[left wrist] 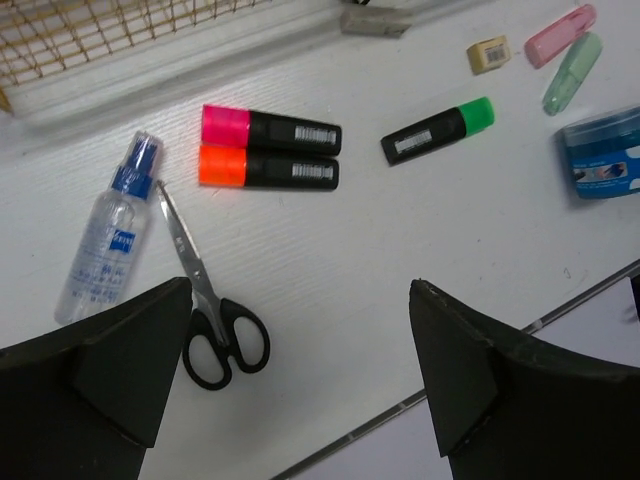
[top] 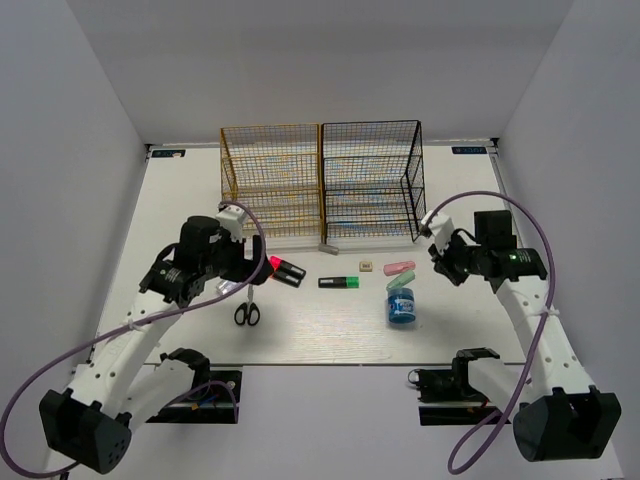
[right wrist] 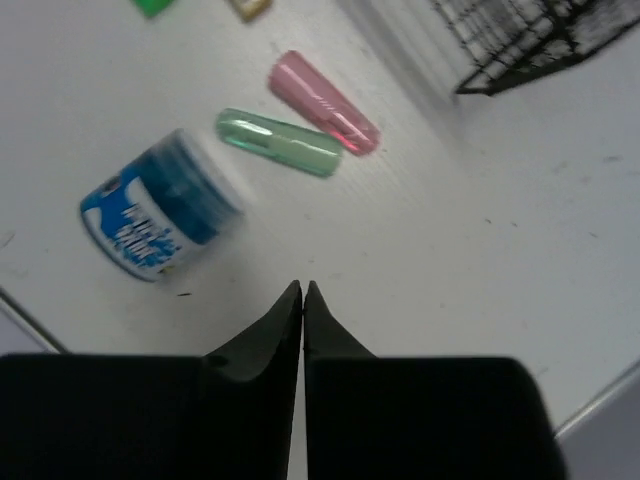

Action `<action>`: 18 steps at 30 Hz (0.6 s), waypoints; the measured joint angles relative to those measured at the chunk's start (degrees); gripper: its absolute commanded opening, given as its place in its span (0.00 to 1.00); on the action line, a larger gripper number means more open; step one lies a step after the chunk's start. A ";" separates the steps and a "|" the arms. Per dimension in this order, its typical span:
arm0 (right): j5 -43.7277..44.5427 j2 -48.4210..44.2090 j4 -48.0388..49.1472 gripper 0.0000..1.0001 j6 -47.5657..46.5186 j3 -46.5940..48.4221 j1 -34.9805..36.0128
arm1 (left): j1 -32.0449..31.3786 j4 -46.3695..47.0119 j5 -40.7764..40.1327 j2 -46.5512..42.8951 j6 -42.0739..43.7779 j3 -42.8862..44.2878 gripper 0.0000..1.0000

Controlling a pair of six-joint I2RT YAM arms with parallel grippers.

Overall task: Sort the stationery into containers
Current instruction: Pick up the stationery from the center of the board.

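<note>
The yellow wire rack (top: pixel 270 180) and the black wire rack (top: pixel 370 180) stand side by side at the back. In front lie black-handled scissors (left wrist: pixel 205 305), a pink-ended marker (left wrist: pixel 270 128), an orange-red-ended marker (left wrist: pixel 268 168), a green-ended marker (left wrist: pixel 437 131), a beige cube (left wrist: pixel 488 54), a pink piece (right wrist: pixel 323 102), a mint piece (right wrist: pixel 280 143) and a blue round jar (right wrist: pixel 160 218). My left gripper (left wrist: pixel 300 290) is open and empty above the table, behind the scissors' handles. My right gripper (right wrist: pixel 303 290) is shut and empty, right of the blue jar.
A clear spray bottle with a blue cap (left wrist: pixel 108 235) lies left of the scissors' blades. A small grey piece (left wrist: pixel 373 20) lies at the foot of the racks. The table's front edge runs just below the scissors and the jar.
</note>
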 measured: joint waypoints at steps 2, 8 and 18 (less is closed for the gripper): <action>-5.75 -1.38 -2.82 0.00 -4.55 -1.14 0.00 | -0.66 1.44 0.26 -2.08 0.26 -1.38 1.00; -23.37 0.24 -10.45 0.91 -16.26 -0.50 0.17 | -1.31 4.20 0.76 -11.39 0.92 -5.86 0.18; -35.50 6.58 -9.22 0.91 -37.48 -12.39 0.22 | -1.31 6.25 -1.62 -15.45 1.42 -9.22 0.92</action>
